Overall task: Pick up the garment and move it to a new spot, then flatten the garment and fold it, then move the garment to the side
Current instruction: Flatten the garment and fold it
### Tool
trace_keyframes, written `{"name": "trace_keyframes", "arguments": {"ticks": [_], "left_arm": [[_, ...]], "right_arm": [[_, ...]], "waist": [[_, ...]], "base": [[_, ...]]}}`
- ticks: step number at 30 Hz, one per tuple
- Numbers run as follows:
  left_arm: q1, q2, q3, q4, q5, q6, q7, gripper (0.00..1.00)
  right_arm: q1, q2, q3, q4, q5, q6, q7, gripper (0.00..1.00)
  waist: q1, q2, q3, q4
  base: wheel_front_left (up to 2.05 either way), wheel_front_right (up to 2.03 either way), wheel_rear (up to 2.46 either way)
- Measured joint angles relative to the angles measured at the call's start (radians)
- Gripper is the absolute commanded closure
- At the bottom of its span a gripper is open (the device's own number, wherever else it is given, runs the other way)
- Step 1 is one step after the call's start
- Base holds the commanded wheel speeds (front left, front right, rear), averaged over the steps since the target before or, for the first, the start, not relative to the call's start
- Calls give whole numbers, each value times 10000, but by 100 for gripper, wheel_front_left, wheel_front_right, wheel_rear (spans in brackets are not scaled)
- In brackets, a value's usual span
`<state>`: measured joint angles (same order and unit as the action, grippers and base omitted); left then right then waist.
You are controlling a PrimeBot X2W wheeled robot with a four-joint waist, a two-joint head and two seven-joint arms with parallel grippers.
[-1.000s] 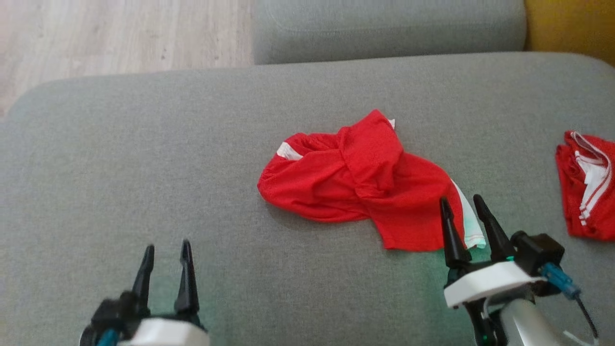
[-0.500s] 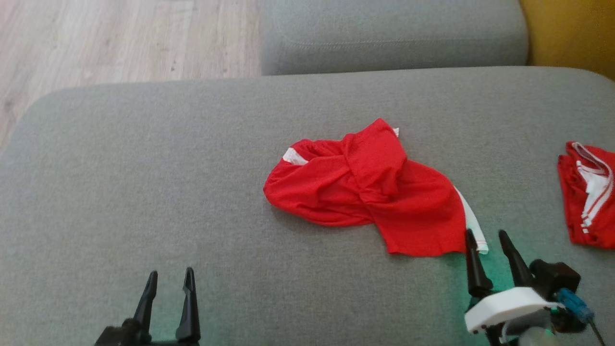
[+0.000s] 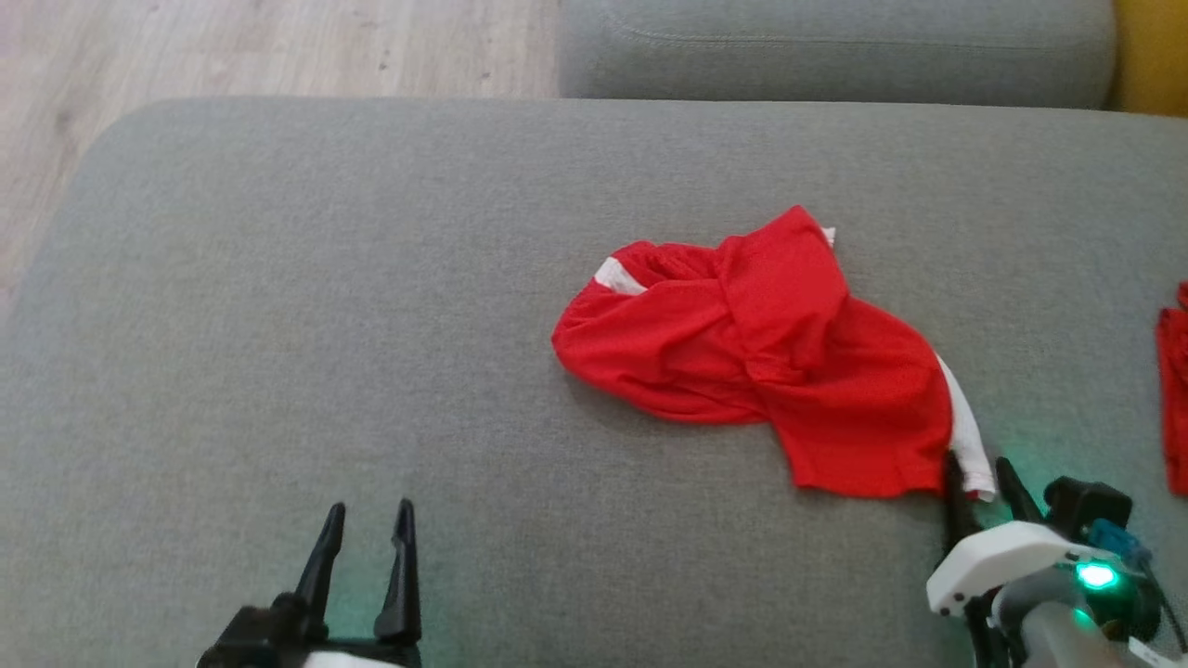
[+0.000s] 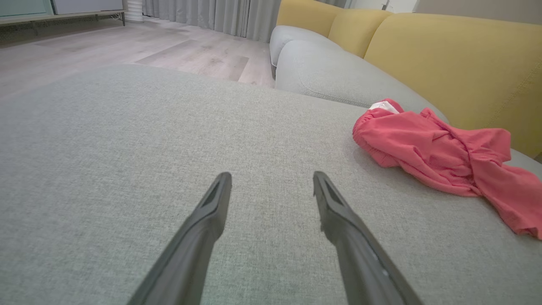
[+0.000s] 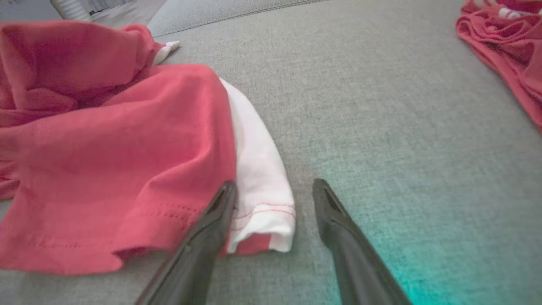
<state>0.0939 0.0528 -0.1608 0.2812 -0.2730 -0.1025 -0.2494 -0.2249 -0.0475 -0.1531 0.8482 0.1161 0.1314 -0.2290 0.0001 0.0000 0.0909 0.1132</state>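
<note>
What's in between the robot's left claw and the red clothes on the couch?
Nothing but bare grey sofa cushion lies between the left gripper and the red garment; the head view shows that stretch.

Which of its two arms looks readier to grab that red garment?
Right. The right claw sits open at the garment's corner, with the white hem between its fingers. The left claw hangs open over bare cushion, well apart from the cloth.

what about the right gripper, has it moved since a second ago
Yes. Against the red shorts, the right gripper has come down: earlier it hovered above the cushion by the white hem, now it flanks the hem's corner at cushion level.
</note>
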Motion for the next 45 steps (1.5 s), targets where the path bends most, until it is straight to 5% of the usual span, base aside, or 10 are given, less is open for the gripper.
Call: {"name": "trace_keyframes", "arguments": {"ticks": [8,17,26,35,45], "left_arm": [[-120,-10,-15,17,-334,71,0,0],[-59,-8,-272,94,-619,144,0,0],[337,-4,-535,364,-683,140,0,0],[665,0,-617,426,-662,128,0,0],[939,6,-489,410,-612,56,0,0]], "right_arm": [[-205,-226,-209,-792,52,2,-119,100],[-4070,-2125,792,-4520,207,2,-221,100],[-6478,-2642,3534,-3781,236,2,-71,100],[-6877,-2662,5321,-3074,1413,2,-190,100],[-6548,-3396,5699,-3607,2276,2,-276,100]], "waist": [[0,0,-199,146],[1,0,-661,385],[-1,0,-995,1323],[-1,0,-1105,2348],[-2,0,-1031,2125]], "base": [[0,0,0],[0,0,0],[0,0,0],[0,0,0],[0,0,0]]}}
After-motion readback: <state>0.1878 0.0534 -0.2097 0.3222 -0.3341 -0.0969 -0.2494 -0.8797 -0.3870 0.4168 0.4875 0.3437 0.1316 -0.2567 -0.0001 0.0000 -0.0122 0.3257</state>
